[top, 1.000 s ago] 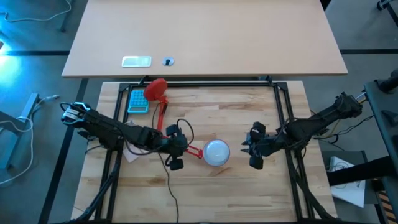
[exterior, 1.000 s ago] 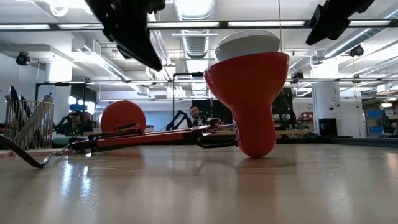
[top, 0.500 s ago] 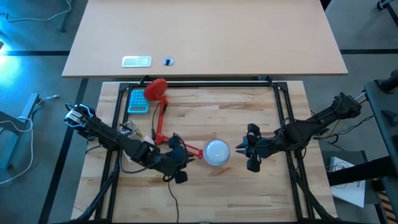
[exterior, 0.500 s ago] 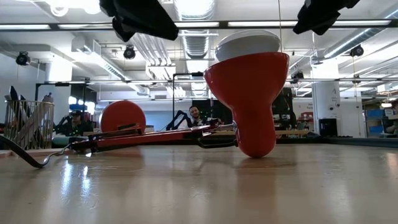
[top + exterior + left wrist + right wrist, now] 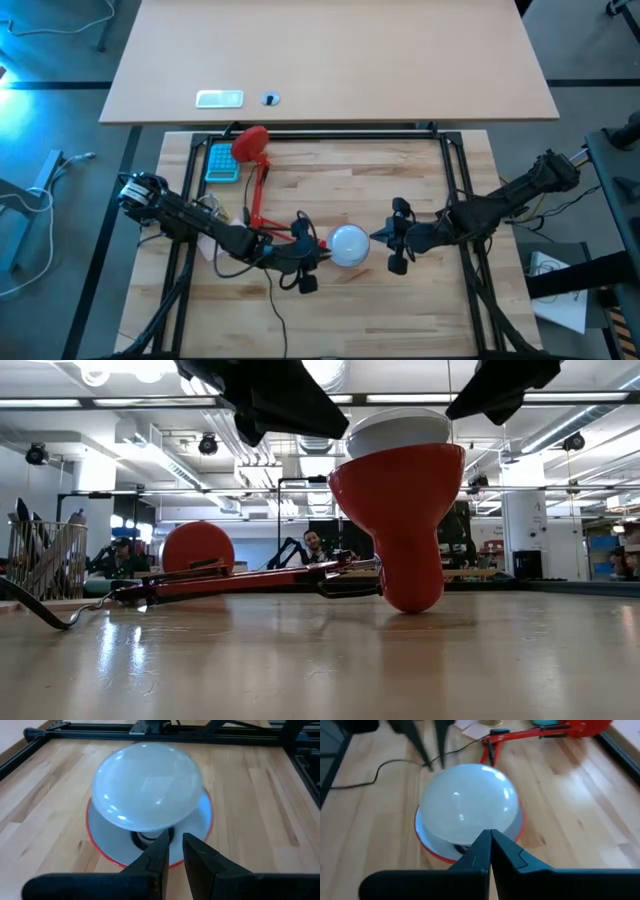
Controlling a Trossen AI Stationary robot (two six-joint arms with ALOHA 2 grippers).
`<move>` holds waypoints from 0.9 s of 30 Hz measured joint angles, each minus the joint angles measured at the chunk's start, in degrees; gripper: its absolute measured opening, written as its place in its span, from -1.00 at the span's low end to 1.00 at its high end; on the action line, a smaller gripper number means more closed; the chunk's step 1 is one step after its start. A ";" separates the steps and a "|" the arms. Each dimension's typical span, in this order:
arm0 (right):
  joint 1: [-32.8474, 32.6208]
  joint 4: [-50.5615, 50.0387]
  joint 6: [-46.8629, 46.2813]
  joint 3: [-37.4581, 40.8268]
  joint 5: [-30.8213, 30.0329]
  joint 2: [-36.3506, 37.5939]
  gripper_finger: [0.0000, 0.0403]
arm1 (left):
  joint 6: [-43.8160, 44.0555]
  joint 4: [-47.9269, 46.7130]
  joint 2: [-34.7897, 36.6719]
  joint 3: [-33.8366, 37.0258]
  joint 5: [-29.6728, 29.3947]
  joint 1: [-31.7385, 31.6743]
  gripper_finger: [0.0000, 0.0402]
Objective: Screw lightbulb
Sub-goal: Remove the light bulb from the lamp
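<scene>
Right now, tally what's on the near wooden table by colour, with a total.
Red: 1, the desk lamp lying on its side, shade opening upward
White: 1, the lightbulb seated in that shade
Blue: 1, a small flat item by the lamp base
Gold: 1, the wire pen cup
Pale pink: at least 1, the paper notes
Total: at least 5

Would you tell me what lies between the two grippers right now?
In the high view, the lightbulb, sitting in the red lamp shade, lies between the left gripper and the right gripper.
</scene>
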State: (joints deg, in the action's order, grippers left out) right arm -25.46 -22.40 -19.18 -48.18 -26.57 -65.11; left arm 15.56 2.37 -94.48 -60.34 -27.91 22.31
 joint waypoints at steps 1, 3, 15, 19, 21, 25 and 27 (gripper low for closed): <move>-0.01 0.31 0.29 0.04 0.24 -0.45 -1.00 | 0.06 0.02 -0.06 0.00 -0.02 -0.11 -0.77; 0.03 1.68 0.54 0.06 1.00 -1.67 -0.99 | 0.08 0.10 -0.06 0.00 -0.08 -0.11 -0.77; 0.24 6.72 3.79 -1.25 3.67 -7.58 -0.99 | 8.64 -14.64 0.95 -0.28 -0.04 -0.02 -0.77; 0.78 6.88 3.87 -1.25 3.72 -7.34 -0.99 | 9.61 -17.84 1.66 -0.28 -0.26 0.26 -0.77; 0.98 6.86 3.87 -1.25 3.74 -7.34 -0.99 | 9.55 -19.21 2.08 -0.28 -0.26 0.26 -0.77; 1.03 6.80 3.85 -1.27 3.74 -7.38 -0.99 | 9.50 -21.92 4.04 -0.01 -0.05 0.27 -0.77; 1.21 6.78 4.01 -1.26 3.73 -7.40 -0.99 | 9.10 -22.43 5.67 0.19 0.25 0.41 -0.77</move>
State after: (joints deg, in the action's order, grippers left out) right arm -24.25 -15.62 -15.17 -49.44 -22.84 -72.51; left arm 24.66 -20.06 -88.82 -60.15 -27.66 22.72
